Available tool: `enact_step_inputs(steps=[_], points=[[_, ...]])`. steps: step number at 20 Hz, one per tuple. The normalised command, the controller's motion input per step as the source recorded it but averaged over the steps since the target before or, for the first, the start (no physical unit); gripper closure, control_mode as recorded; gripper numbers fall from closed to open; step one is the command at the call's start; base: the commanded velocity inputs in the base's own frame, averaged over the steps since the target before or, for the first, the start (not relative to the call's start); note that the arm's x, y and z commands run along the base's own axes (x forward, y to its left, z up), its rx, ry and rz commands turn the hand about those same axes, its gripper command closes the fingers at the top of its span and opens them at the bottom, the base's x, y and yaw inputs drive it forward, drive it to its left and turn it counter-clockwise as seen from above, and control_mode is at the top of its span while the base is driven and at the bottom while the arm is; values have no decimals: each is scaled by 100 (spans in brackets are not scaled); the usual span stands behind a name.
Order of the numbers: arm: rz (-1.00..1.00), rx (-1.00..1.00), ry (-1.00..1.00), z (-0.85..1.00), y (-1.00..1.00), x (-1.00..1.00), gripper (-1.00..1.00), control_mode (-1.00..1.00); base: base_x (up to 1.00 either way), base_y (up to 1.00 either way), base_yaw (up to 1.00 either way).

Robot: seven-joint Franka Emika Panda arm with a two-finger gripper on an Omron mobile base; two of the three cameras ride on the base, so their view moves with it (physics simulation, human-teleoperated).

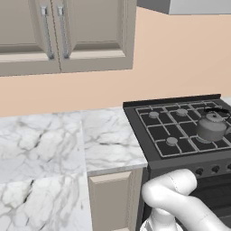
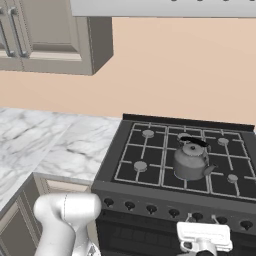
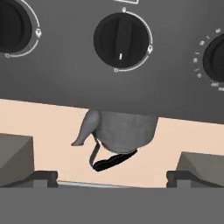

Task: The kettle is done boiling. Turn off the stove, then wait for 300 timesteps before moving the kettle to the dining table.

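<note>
Kettle: small, squat, grey metal, rounded body w/ short spout, knobbed lid, thin black arched handle. Sits upright on the grates of the stove, approx mid-cooktop in the right base view, over a burner; in the left base view it's near the right edge of the picture. Stove is black w/ grid grates, round grey burner caps, row of black knobs along the front panel. Marble counter runs left of the stove, beige cabinets above. Tool is low in front of the stove's knob row, just below the panel, in the right base view. In the hand view its two finger tips stand wide apart, at or near full spread, nothing between them, touching nothing. The center knob faces the tool, its white mark pointing toward the tool side of the picture.
</note>
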Motion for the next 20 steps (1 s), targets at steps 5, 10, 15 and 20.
enact_step_inputs(steps=[5, 10, 15, 20], points=[[0, -7, -11, 50, 0, 0, -100, -100, 0, 0, 0], [0, -12, -9, 46, 0, 0, -100, -100, 0, 0, 0], [0, -17, -6, 51, 0, 2, -100, -100, 0, 0, 0], [0, -16, -2, 54, 0, 9, -100, -100, 0, 0, 0]])
